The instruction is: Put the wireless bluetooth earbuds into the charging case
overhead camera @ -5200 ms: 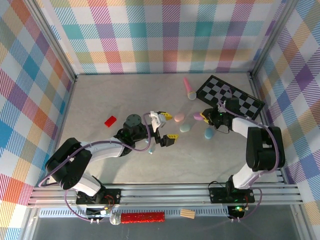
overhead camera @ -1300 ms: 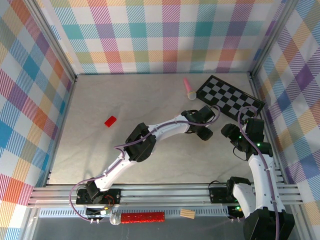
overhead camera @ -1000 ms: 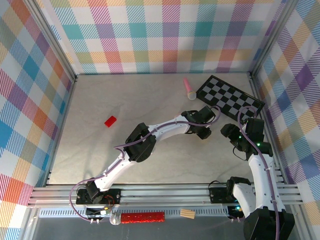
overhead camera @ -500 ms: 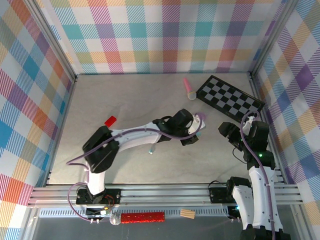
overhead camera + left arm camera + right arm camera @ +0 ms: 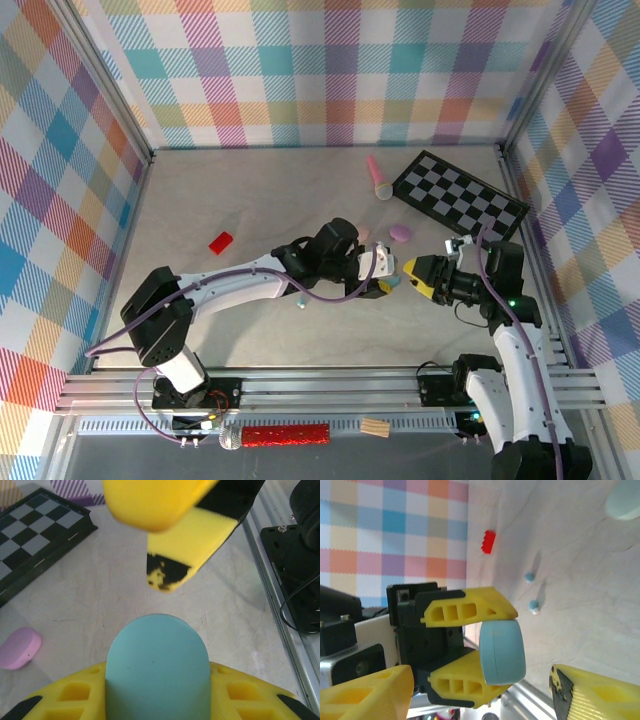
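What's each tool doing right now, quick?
Left tool: closed on the teal charging case.
Right tool: open, holding nothing.

- My left arm [image 5: 240, 288] and right arm [image 5: 520, 350] were white tubes with black joints.
- A thin purple cable [image 5: 486, 285] ran along each one.
- My left gripper [image 5: 509, 650] had yellow fingers [image 5: 465, 611] with little square holes.
- My right gripper [image 5: 410, 275] was yellow too, with one tip scuffed black.
- My black base [image 5: 287, 545] had small silver screws.
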You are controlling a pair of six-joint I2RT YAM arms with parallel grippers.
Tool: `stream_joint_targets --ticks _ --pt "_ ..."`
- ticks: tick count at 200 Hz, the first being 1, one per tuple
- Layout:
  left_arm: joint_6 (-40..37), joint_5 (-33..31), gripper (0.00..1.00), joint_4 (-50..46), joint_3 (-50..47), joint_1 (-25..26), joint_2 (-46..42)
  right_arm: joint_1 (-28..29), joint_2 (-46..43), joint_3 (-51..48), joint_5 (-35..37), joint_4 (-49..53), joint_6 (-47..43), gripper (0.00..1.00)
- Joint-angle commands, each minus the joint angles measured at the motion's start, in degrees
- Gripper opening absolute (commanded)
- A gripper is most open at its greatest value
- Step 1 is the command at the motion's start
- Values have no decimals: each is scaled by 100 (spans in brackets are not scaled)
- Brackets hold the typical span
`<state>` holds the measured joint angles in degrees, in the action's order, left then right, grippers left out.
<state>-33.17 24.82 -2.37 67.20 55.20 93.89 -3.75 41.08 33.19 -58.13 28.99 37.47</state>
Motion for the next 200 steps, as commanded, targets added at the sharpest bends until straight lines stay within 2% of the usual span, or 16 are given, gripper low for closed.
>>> stream_joint_targets --ticks 1,26,68,140,170,183,200 --pt "-307 348 30 226 23 -62 -213 208 121 73 -348 -2 -206 72" --pt "-399 287 31 73 109 -62 -199 401 345 111 -339 10 -249 68" --pt "-392 359 31 40 229 -62 -121 682 729 187 -134 38 -302 54" --pt "-471 714 32 -220 325 -62 -96 760 991 303 49 -43 -256 37" --pt "-463 787 34 -150 267 -67 -133 779 990 284 15 -213 -101 23" --pt "-366 825 36 -74 218 -100 -151 775 975 310 -33 -277 -38 22" --pt "65 1093 51 395 8 -259 -256 772 972 332 -65 -466 128 20"
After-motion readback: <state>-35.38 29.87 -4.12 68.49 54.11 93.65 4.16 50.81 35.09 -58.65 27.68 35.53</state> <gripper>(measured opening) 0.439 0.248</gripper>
